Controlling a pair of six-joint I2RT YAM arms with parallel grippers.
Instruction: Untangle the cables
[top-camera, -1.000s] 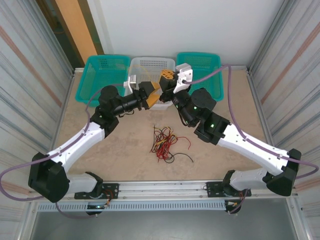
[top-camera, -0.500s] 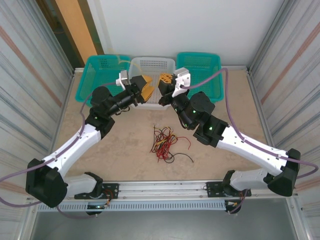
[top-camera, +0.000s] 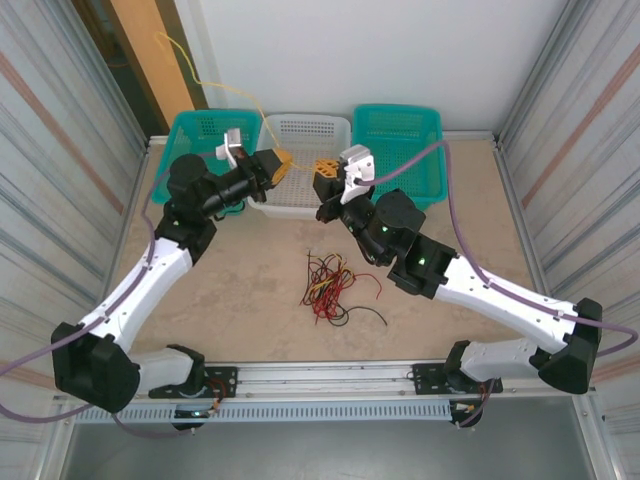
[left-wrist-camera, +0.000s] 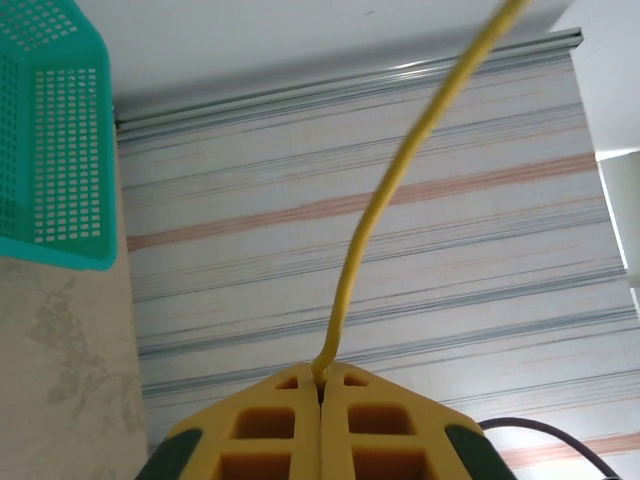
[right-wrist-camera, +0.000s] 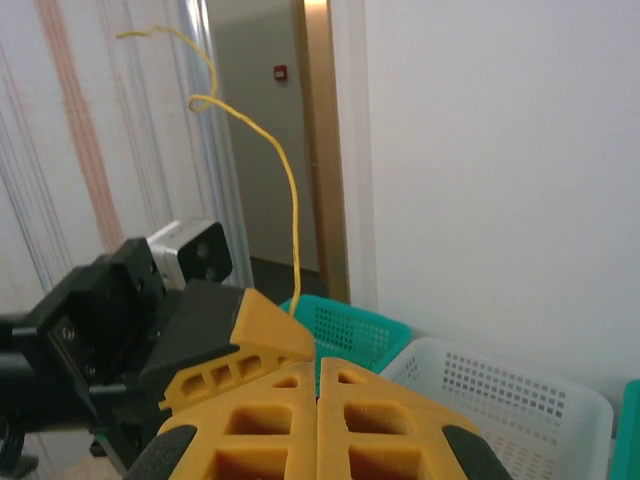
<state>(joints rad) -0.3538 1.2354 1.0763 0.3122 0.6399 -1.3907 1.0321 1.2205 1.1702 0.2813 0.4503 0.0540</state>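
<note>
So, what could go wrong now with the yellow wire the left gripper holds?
The left gripper pinches the yellow wire only at its fingertips, so it might slip out. The wire's free end rises high near the teal basket and could fall outside it. The right gripper sits very close, so a bump seems possible.

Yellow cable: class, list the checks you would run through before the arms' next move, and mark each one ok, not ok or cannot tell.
1. The left gripper is shut on the yellow cable: ok.
2. The yellow cable rises clear of the cable pile, no strand seen running back to it: ok.
3. The right gripper is shut on nothing: cannot tell.
4. A gap separates the two grippers in the top view: ok.
5. The cable pile lies on the table apart from both arms: ok.
</note>
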